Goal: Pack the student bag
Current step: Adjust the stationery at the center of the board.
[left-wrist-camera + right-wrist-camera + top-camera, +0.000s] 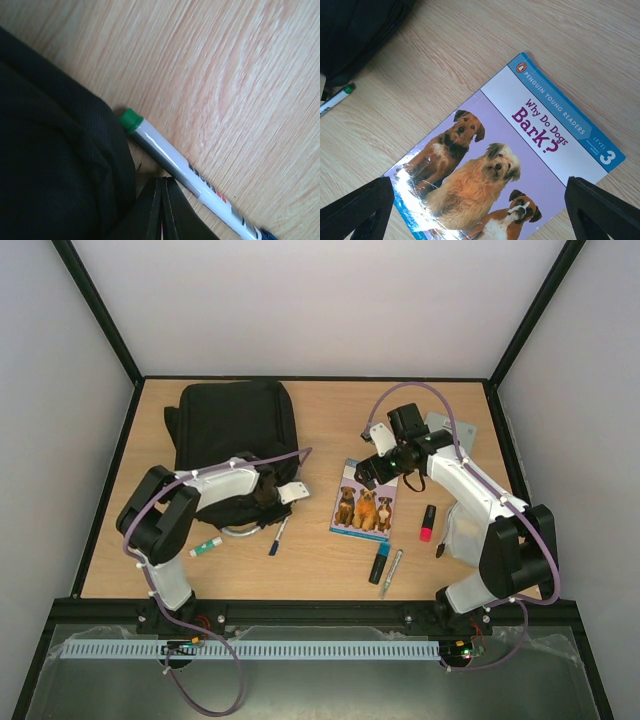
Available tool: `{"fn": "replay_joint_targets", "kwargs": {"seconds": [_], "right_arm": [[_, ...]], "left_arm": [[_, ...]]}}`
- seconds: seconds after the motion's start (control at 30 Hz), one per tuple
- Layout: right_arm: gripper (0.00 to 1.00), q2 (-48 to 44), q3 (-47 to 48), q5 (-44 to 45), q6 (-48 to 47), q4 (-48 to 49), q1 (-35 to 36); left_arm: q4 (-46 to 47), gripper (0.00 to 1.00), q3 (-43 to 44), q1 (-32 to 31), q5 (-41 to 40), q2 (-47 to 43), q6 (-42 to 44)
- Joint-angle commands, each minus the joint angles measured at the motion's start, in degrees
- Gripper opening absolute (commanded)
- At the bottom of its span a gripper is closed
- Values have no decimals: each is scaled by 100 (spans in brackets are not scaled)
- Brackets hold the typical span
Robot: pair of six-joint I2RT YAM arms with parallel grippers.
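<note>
Student bag (230, 425) lies flat at the table's (320, 570) far left, its black fabric filling the left of the left wrist view. Left gripper (163, 192) sits at the bag's near edge, fingers pressed together with nothing visible between them, right beside a green-capped marker (182, 167) that touches the bag. Right gripper (477, 212) is spread wide and empty over the dog book (520, 150).
</note>
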Motion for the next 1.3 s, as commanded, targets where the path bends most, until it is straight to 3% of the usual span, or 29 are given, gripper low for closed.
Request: {"fn": "replay_joint_targets", "kwargs": {"seconds": [0.0, 0.77, 1.0, 1.07, 1.13, 1.27], "right_arm": [[94, -11, -73, 109, -41, -87, -25], [95, -63, -290, 33, 78, -266, -387], [94, -200, -470, 65, 101, -314, -411], [94, -276, -478, 109, 98, -386, -447], [93, -378, -471, 213, 98, -463, -518], [93, -492, -357, 329, -50, -718, -745]], "left_arm": [[104, 3, 209, -102, 209, 128, 133], [164, 8, 22, -1041, 958, 87, 128], [85, 10, -16, -1040, 988, 37, 233], [-141, 23, 144, -975, 1094, -40, 424], [-394, 48, 568, -858, 1135, -140, 498], [-885, 73, 1703, -450, 1420, -56, 238]]}}
